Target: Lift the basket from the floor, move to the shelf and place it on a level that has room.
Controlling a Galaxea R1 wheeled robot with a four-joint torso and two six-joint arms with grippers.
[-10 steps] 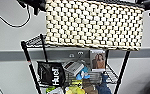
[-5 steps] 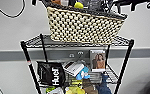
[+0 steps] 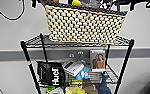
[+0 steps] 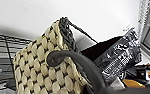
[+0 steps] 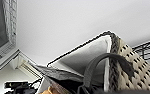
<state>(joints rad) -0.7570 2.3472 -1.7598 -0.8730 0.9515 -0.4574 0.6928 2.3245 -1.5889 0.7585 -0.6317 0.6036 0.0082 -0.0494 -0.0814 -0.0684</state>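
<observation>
The cream-and-dark woven basket (image 3: 83,25) sits tilted down to the right over the shelf (image 3: 28,60), its bottom at the top level (image 3: 36,41), touching or barely above the wire grid. Dark parts of my left gripper (image 3: 34,3) and right gripper (image 3: 131,3) stand at the basket's two ends by its dark rim. In the left wrist view the basket's wall (image 4: 41,72) and my left gripper's dark finger (image 4: 73,60) are close. The right wrist view has the other end (image 5: 133,70), the white lining (image 5: 91,55) and my right gripper's dark finger over the rim.
The basket holds a yellow thing (image 3: 76,2) and a dark foil packet (image 4: 121,57). The tier below carries a black bag (image 3: 51,73), a white box (image 3: 73,67) and a picture card (image 3: 98,60). A grey wall (image 3: 6,55) stands right behind the rack.
The basket has come down and away from the camera, from hanging above the rack to its top tier. The rack itself has stayed in place in the picture.
</observation>
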